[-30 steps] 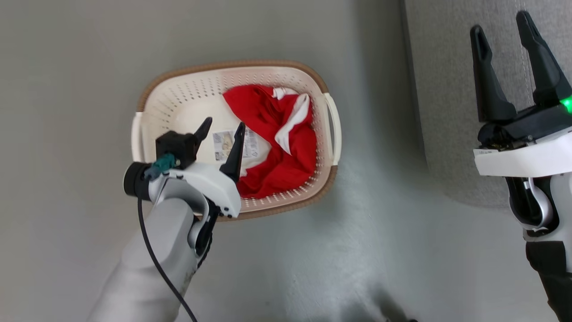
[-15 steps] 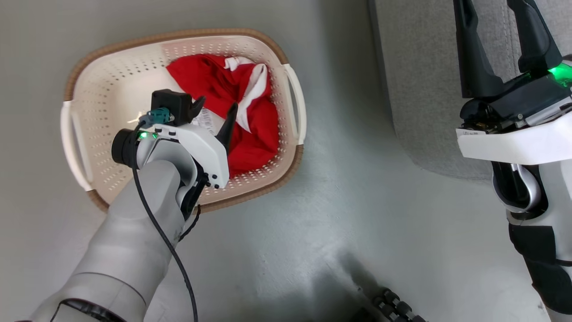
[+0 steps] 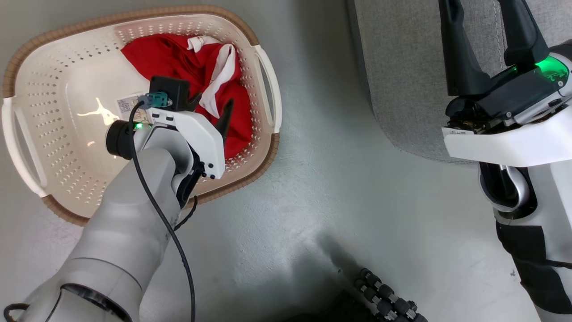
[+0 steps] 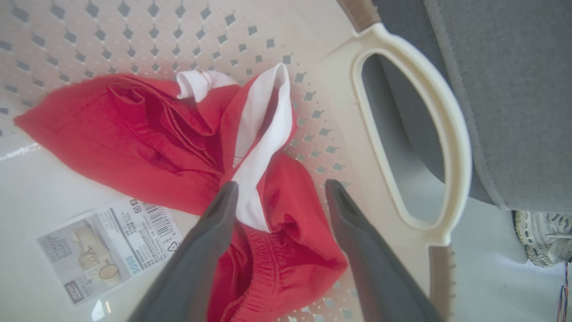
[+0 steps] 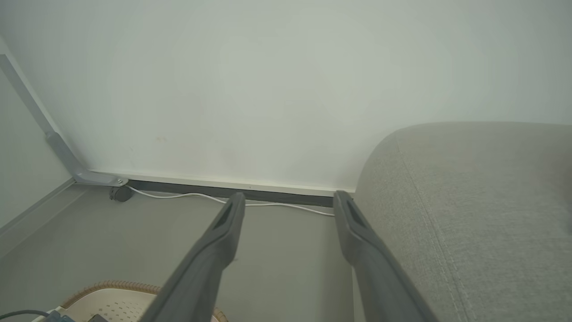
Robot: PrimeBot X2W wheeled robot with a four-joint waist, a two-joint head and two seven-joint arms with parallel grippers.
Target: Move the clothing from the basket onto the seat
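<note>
Crumpled red clothing with a white stripe lies in the right part of the cream basket. My left gripper is inside the basket, open, its fingertips just above the red fabric and its white stripe. The left wrist view shows the clothing between and beyond the open left gripper, with the perforated basket wall behind. The grey seat stands to the right of the basket. My right gripper hangs open over the seat's edge. In the right wrist view that gripper is empty beside the seat.
A barcode label lies on the basket floor left of the clothing. The basket's white handle faces the seat across a narrow strip of floor. A shoe shows by the seat. A wall and a white cable run behind.
The head camera has moved closer and the picture has shifted. Within the basket, my left gripper has gone from over the label to over the red clothing. Both grippers stay open.
</note>
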